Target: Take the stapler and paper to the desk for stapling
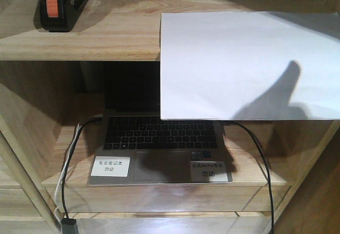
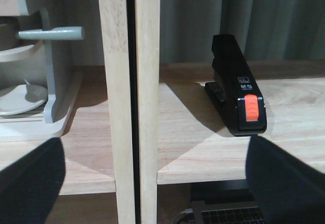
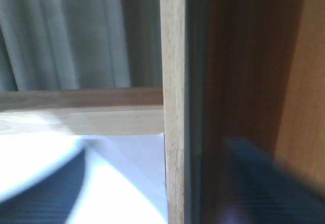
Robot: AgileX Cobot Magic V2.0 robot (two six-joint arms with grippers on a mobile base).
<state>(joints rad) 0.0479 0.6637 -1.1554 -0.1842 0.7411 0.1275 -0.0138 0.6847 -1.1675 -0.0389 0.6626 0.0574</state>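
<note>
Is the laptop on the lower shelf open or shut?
Open. The laptop shows its keyboard and touchpad; its dark screen stands behind, partly hidden by the paper.

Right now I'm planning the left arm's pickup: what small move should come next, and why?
Probably ease the left gripper forward, centring it on the stapler. Its fingers stand wide apart with nothing between them, and the stapler lies untouched on the shelf ahead, right of centre in the wrist view.
</note>
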